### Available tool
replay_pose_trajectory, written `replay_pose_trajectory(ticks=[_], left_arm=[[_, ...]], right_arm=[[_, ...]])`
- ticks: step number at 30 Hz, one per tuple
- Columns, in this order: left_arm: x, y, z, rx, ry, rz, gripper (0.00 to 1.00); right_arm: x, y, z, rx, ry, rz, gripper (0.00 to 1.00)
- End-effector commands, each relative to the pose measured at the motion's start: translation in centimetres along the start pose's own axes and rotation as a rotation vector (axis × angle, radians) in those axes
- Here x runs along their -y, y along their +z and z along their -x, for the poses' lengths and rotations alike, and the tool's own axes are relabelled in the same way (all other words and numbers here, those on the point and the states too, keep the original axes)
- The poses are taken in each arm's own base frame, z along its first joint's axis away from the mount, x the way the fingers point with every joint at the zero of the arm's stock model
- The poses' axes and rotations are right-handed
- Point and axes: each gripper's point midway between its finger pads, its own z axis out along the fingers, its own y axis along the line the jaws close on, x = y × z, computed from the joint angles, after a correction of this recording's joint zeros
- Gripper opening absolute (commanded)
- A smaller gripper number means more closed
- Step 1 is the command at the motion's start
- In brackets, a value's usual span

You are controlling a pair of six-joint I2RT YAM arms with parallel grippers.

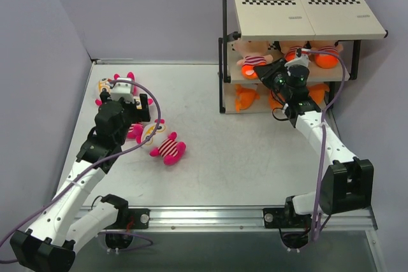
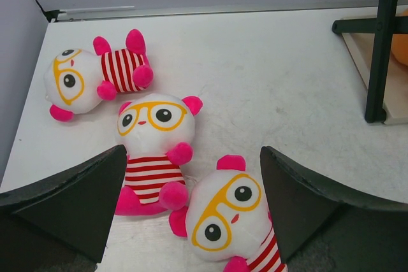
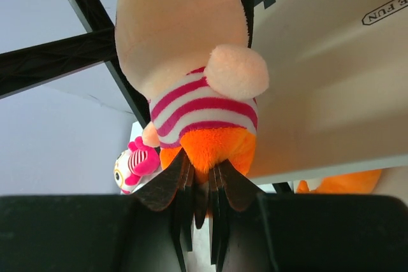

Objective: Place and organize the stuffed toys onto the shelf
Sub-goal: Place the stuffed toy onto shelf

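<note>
Top external view: a scuffed grey table [image 1: 242,157] carries the scene. At left centre, the left gripper [image 1: 125,92] hovers with its fingers spread wide, holding nothing. It hangs above three soft pink toys [image 1: 168,150] with white faces, round yellow-rimmed glasses and red-striped bellies. All three lie on the tabletop, well apart from the shelf [image 1: 306,14]. At upper right, that three-tier rack of black metal frame and beige, checker-stripped boards holds fuzzy orange sharks [image 1: 245,98] on its bottom board. Striped dolls [image 1: 252,62] sit on the middle one. Right wrist view shows the right gripper [image 3: 203,171] clamped on the orange base of one peach-headed doll [image 3: 191,49] at the middle tier.
</note>
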Motion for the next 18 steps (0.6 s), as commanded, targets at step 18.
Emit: replay_pose_trajectory(ticks=[18], left_arm=[[0.0,-0.4,0.6,0.023,0.014,-0.002,0.94]], right_arm=[[-1.4,2.8,3.8,0.015,0.034,0.141,0.08]])
